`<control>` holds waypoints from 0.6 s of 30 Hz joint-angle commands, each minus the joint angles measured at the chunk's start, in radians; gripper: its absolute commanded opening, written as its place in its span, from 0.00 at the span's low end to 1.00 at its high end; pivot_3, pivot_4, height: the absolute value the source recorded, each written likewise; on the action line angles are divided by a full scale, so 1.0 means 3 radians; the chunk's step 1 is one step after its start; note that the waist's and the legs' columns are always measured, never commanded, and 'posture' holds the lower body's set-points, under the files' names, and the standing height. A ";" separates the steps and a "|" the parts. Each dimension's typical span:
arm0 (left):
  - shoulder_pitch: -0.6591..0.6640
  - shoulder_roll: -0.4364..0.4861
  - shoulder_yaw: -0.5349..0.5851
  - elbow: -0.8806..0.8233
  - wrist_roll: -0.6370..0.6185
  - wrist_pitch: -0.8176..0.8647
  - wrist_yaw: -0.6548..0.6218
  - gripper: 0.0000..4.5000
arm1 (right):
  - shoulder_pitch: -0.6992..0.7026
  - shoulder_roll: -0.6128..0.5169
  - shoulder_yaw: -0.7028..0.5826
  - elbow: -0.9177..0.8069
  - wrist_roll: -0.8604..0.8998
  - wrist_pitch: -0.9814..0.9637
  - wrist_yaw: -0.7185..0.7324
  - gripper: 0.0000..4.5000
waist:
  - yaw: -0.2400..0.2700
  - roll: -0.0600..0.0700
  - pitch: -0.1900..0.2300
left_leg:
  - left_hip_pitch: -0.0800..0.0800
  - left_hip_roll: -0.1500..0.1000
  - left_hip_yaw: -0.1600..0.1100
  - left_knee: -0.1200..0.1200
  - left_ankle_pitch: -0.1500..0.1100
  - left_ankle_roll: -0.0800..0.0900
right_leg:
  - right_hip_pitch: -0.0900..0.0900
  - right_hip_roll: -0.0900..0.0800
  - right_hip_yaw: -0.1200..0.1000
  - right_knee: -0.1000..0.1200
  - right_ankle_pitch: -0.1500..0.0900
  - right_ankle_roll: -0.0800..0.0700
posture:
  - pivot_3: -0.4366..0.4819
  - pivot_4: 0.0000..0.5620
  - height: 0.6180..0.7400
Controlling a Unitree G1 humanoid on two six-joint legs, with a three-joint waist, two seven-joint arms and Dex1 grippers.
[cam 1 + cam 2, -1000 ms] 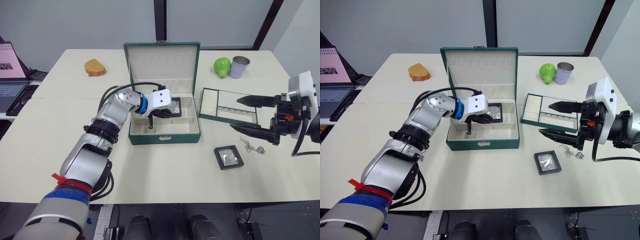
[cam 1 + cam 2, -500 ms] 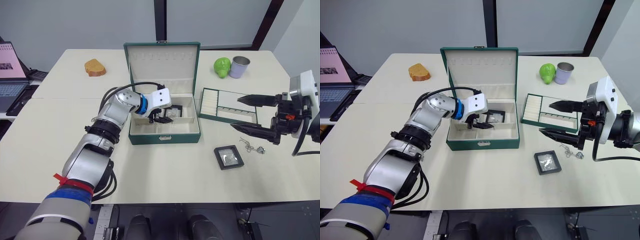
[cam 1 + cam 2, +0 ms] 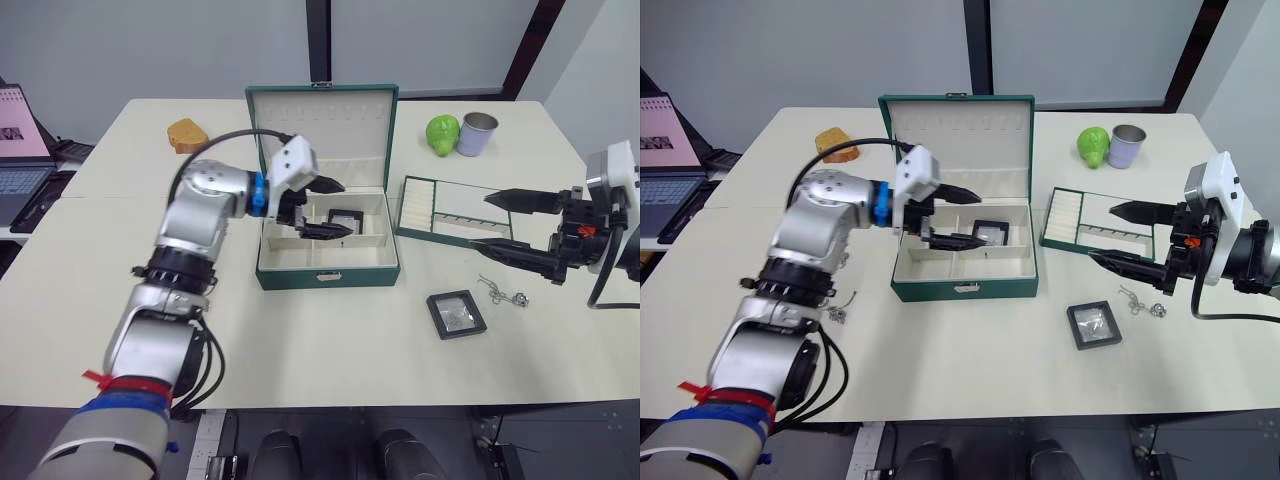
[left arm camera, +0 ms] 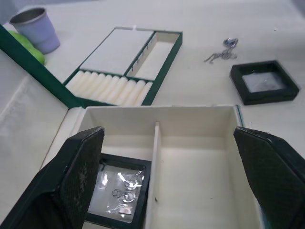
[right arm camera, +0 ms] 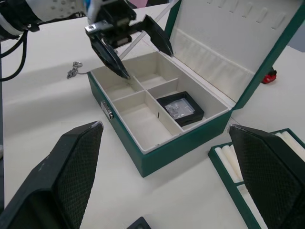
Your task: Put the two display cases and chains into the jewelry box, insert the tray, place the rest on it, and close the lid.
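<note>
The dark green jewelry box stands mid-table with its lid upright. One display case lies flat in the box's back right compartment. My left gripper hangs open just above the box's left half, nothing between its fingers. The second display case lies on the table right of the box, with a chain beside it. Another chain lies on the table left of the box. The tray sits to the right of the box. My right gripper is open over the tray's right end.
A green fruit and a metal cup stand at the back right. A piece of bread lies at the back left. A laptop sits on a side table to the left.
My left gripper has opened, letting go of the display case in the box, and has risen and drawn back to the left. The right gripper has barely moved.
</note>
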 commanded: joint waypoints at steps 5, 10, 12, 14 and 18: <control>0.0968 0.0738 0.0899 -0.1473 -0.0644 0.1117 0.0424 1.00 | 0.0322 0.0019 -0.0335 0.0261 -0.0121 -0.0258 0.0105 1.00 | -0.0010 0.0000 0.0000 | 0.0000 0.0002 -0.0020 0.0015 0.0000 0.0000 | 0.0007 0.0002 -0.0010 0.0001 0.0000 0.0000 | 0.48 0.27 1.00; 0.1740 0.1112 0.1679 -0.1848 -0.0876 0.1515 0.0733 1.00 | 0.0568 0.0099 -0.0351 0.0539 -0.0281 -0.0462 0.0162 1.00 | -0.0002 0.0000 0.0000 | 0.0003 0.0002 -0.0029 0.0026 -0.0001 0.0001 | 0.0018 0.0001 -0.0016 0.0003 0.0000 0.0000 | 0.48 0.27 1.00; 0.2114 0.1211 0.1956 -0.1990 -0.0892 0.1582 0.0820 1.00 | 0.0642 0.0145 -0.0341 0.0678 -0.0378 -0.0591 0.0163 1.00 | 0.0000 0.0000 0.0000 | 0.0005 0.0002 -0.0031 0.0027 -0.0001 0.0001 | 0.0023 0.0001 -0.0018 0.0002 0.0000 0.0000 | 0.48 0.27 1.00; 0.2436 0.1263 0.2171 -0.2082 -0.0891 0.1587 0.0891 1.00 | 0.0686 0.0193 -0.0342 0.0806 -0.0453 -0.0702 0.0162 1.00 | 0.0008 0.0000 0.0000 | 0.0005 0.0002 -0.0031 0.0027 -0.0001 0.0001 | 0.0024 0.0001 -0.0019 0.0001 0.0000 0.0000 | 0.48 0.27 1.00; 0.2883 0.1200 0.2531 -0.2029 -0.0893 0.1482 0.1066 1.00 | 0.0695 0.0322 -0.0335 0.1011 -0.0560 -0.0883 0.0109 1.00 | 0.0017 0.0000 0.0000 | 0.0005 0.0001 -0.0032 0.0025 -0.0001 0.0001 | 0.0024 0.0000 -0.0022 0.0000 0.0000 0.0000 | 0.48 0.27 1.00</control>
